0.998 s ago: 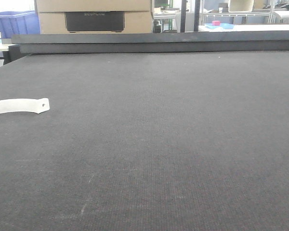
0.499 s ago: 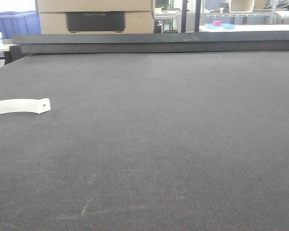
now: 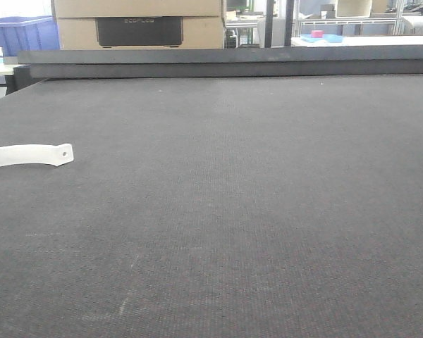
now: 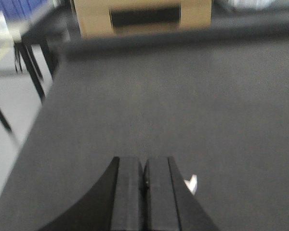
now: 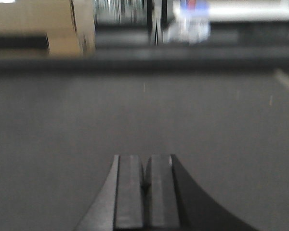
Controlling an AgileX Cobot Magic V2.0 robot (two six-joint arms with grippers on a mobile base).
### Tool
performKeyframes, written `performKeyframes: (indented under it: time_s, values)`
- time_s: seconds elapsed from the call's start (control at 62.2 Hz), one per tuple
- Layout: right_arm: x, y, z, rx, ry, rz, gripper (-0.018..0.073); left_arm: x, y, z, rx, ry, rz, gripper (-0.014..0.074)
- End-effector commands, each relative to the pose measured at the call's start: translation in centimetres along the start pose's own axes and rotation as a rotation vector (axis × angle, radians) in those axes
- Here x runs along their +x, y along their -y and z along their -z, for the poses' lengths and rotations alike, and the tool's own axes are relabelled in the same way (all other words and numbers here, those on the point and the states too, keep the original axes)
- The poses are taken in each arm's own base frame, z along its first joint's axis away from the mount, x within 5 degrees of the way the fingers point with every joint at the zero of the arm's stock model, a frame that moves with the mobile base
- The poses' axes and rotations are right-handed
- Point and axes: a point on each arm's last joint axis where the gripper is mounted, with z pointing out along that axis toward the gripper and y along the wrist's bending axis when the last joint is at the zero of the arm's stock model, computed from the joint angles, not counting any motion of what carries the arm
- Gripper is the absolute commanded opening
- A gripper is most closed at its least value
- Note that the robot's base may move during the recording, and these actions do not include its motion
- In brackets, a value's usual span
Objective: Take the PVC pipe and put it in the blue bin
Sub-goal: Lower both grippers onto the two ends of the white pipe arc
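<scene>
A white curved piece with a small hole near its end point(image 3: 28, 155) lies flat at the table's left edge in the front view; it looks like the PVC pipe, cut off by the frame. A white sliver point(image 4: 191, 184) shows just right of my left gripper point(image 4: 144, 166), whose fingers are pressed together with nothing between them. My right gripper point(image 5: 145, 166) is also shut and empty, low over bare dark table. A blue bin point(image 3: 21, 34) stands beyond the table's far left corner. Neither gripper appears in the front view. Both wrist views are blurred.
The dark felt table point(image 3: 254, 197) has a raised dark rail point(image 3: 225, 62) along its far edge. Behind it stands a cardboard box with a black panel point(image 3: 137, 24). The table's left edge drops to the floor, with black legs point(image 4: 33, 72) there.
The white piece and the table stay where they were. The front view has only shifted very slightly.
</scene>
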Motion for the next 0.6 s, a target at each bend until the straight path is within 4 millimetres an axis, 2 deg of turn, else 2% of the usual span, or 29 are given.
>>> performKeyframes:
  time_s: [0.0,0.08,0.241,0.37,0.579]
  values:
    - [0.3,0.1,-2.4,0.005,-0.176,0.01,-0.0168,0.6,0.2,-2.4,0.022,-0.187,0.01,-0.0111]
    - [1.0,0.3,-4.5,0.007,-0.278,0.005,-0.0168,1.4,0.4,-4.3,0.038,-0.318,0.018,-0.0111]
    - [2.6,0.6,-8.3,0.013,-0.453,-0.004,-0.0168,3.1,1.0,-7.6,0.07,-0.471,0.047,-0.0111]
    - [3.8,0.7,-10.1,0.014,-0.558,-0.011,-0.0168,4.0,1.5,-9.5,0.098,-0.533,0.089,-0.0111]
    - [4.2,0.8,-11.4,0.014,-0.569,-0.021,-0.0168,4.5,1.7,-11.4,0.101,-0.535,0.1,-0.0111]
